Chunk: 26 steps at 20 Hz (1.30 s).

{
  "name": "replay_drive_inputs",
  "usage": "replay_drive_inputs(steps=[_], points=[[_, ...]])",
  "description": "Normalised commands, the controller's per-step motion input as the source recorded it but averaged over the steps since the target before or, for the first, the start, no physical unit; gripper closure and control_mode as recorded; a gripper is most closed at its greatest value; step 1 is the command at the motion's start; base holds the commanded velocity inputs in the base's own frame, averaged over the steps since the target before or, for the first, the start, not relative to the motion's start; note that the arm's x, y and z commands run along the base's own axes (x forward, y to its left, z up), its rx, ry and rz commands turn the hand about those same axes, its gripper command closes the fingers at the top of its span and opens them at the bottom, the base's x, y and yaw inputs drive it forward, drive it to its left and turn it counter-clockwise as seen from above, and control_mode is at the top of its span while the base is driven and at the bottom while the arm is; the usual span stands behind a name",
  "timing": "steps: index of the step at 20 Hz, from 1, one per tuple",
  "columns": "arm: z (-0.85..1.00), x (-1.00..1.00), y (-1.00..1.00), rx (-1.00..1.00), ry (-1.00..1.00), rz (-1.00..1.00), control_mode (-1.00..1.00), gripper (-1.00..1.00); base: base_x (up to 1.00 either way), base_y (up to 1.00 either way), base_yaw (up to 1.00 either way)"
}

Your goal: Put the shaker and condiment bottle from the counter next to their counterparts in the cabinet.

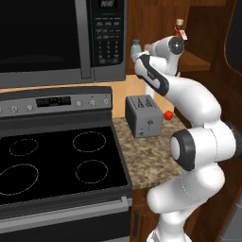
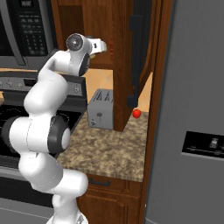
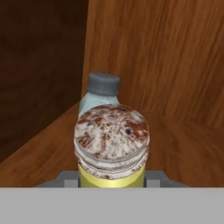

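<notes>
My gripper [image 3: 111,178] is shut on the yellow-green shaker [image 3: 111,148], whose cap looks pale with rust-brown speckles from above. The grey fingertips [image 3: 65,178] show on either side of its body. Just behind it, the pale blue shaker [image 3: 99,94] with a grey cap stands on the cabinet shelf [image 3: 183,148]. Seen from the left base, the pale blue shaker [image 1: 136,47] is beside my hand inside the cabinet [image 1: 156,19]. The amber-red condiment bottle [image 1: 179,29] stands further right in the cabinet, its lower part hidden by my arm. The small red rounded item [image 1: 168,115] lies on the counter [image 1: 146,156].
A grey toaster [image 1: 143,116] stands on the counter below the cabinet, left of the red item. The black microwave [image 1: 56,38] hangs to the left above the stovetop [image 1: 56,165]. A grey fridge [image 2: 192,113] closes off the right side.
</notes>
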Motion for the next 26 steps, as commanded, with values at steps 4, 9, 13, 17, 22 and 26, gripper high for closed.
replay_drive_inputs(steps=[4,9,13,17,22,26], points=[[-0.18,0.18,0.00,0.00,0.00,0.01,-1.00,-1.00,0.00,0.00,0.00],[-0.15,0.02,0.00,0.00,0.00,0.01,-1.00,-1.00,0.00,0.00,0.00],[0.00,0.00,0.00,0.00,0.00,0.00,-1.00,-1.00,0.00,0.00,0.00],[0.00,-0.13,0.00,0.00,0.01,0.00,-1.00,-1.00,0.00,0.00,0.00],[0.01,-0.45,0.00,0.00,0.00,0.00,-1.00,-1.00,0.00,0.00,0.00],[0.07,-0.67,-0.03,0.00,0.00,0.00,-1.00,-1.00,0.00,0.00,0.00]])
